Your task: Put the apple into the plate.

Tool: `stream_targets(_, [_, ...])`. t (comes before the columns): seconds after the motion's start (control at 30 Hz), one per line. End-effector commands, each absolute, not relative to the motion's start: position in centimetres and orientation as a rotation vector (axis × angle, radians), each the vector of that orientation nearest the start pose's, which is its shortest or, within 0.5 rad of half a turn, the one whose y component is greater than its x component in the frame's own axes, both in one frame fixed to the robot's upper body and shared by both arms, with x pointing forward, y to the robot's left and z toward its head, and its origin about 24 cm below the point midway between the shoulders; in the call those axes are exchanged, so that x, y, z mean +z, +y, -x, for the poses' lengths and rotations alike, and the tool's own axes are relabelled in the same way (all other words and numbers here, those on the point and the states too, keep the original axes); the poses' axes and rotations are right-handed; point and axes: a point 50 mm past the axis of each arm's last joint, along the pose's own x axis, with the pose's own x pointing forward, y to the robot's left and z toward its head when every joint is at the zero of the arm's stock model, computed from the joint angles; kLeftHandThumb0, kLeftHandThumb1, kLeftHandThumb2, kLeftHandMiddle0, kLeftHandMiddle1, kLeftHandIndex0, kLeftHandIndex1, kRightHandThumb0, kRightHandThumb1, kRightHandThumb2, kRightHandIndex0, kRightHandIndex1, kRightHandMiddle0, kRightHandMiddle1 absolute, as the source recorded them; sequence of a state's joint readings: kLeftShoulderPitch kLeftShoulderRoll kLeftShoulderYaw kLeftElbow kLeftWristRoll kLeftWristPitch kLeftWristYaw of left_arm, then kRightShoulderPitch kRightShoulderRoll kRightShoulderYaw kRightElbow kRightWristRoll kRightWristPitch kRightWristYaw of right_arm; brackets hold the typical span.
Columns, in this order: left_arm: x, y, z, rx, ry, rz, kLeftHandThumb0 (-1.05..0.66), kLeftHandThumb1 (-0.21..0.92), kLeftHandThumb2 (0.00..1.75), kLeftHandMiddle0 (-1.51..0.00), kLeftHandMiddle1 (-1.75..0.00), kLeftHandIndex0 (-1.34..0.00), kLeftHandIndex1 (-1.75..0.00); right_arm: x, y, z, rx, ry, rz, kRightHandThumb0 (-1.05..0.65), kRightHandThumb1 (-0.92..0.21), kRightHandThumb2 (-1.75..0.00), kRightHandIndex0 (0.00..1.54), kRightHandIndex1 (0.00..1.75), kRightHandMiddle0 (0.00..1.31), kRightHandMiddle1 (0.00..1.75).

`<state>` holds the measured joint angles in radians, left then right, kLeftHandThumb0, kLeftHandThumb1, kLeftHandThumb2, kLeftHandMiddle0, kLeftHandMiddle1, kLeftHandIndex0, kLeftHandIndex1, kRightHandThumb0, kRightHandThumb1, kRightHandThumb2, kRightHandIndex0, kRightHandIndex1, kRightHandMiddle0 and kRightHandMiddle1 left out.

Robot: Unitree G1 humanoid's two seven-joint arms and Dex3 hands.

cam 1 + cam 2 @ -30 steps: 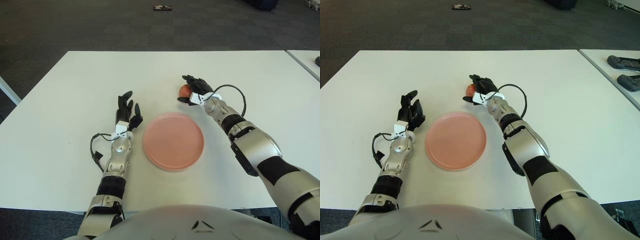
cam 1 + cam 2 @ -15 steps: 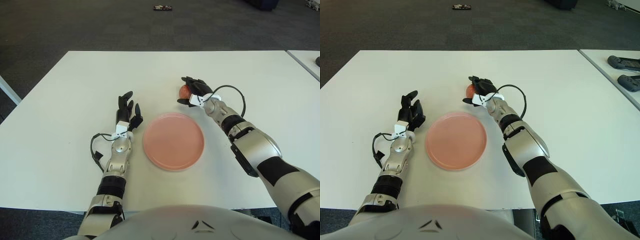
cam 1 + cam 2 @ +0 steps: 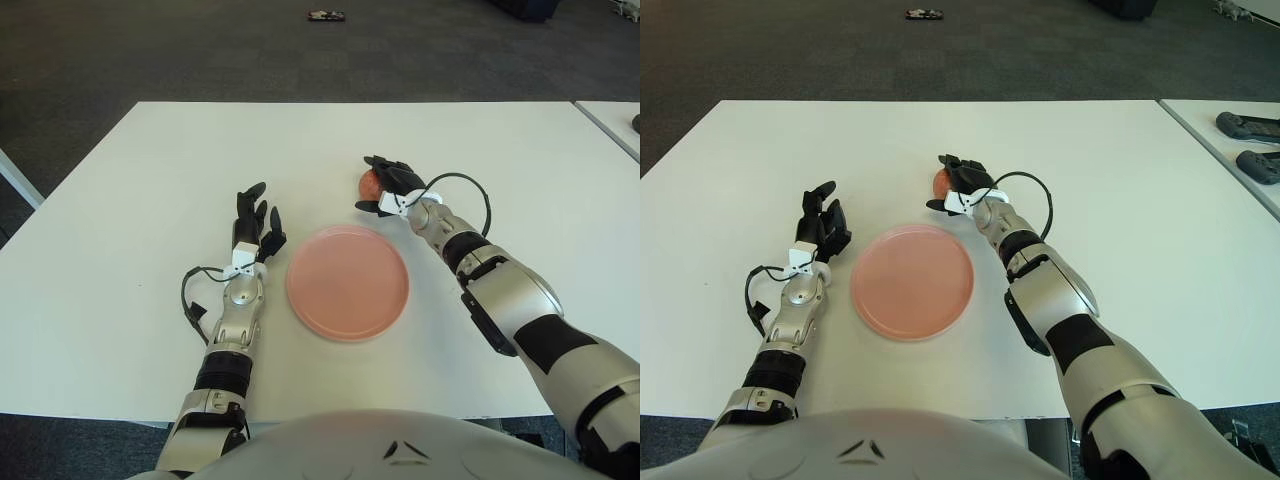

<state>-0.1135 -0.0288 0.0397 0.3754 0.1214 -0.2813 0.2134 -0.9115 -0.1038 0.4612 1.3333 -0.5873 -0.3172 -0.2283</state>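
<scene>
**Right hand on the apple, plate bare beside it**

A white table fills most of the view, standing on dark grey carpet. Far off on the carpet, near the top edge, lies a small dark object too small to identify. At the right edge a second white table stands just beside the first, with two dark devices lying on it.

On the left, the left hand is held above the table, palm facing inward, its black fingers extended and relaxed, holding nothing. A black cable loops out from the wrist of that arm. The hand is just beside the plate's left rim but does not touch it.

In the middle sits the pink round plate, flat on the table, with nothing in it.

To the right and slightly farther from the robot, the right hand reaches forward across the table. Its dark fingers curl over and around the red apple, which sits on the table surface beyond the plate's upper right rim, near it but apart from it. Only the apple's left side shows; the rest is hidden by the hand. A black cable arcs up from the right wrist.
</scene>
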Motion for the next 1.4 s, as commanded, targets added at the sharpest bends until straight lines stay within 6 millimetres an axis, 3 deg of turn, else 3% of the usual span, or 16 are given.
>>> stream_targets(0.0, [1.4, 15.1, -27.0, 0.185, -0.047, -0.076, -0.74, 0.92, 0.82, -0.41, 0.00, 0.00, -0.89, 3.1, -9.0, -36.5, 0.411, -0.022, 1.106, -0.80, -0.92, -0.45, 0.10, 0.19, 0.00, 0.33])
stream_targets(0.97, [1.5, 15.1, -26.9, 0.190, -0.060, -0.067, -0.73, 0.92, 0.79, -0.42, -0.01, 0.00, -0.88, 2.4, -10.3, -36.3, 0.379, 0.012, 1.158, -0.78, -0.92, -0.47, 0.14, 0.16, 0.00, 0.38])
stream_targets(1.37, [1.6, 15.2, -26.8, 0.197, -0.060, -0.065, -0.73, 0.92, 0.79, -0.42, -0.01, 0.00, -0.88, 2.0, -11.2, -36.2, 0.340, 0.031, 1.187, -0.76, -0.92, -0.46, 0.22, 0.20, 0.00, 0.50])
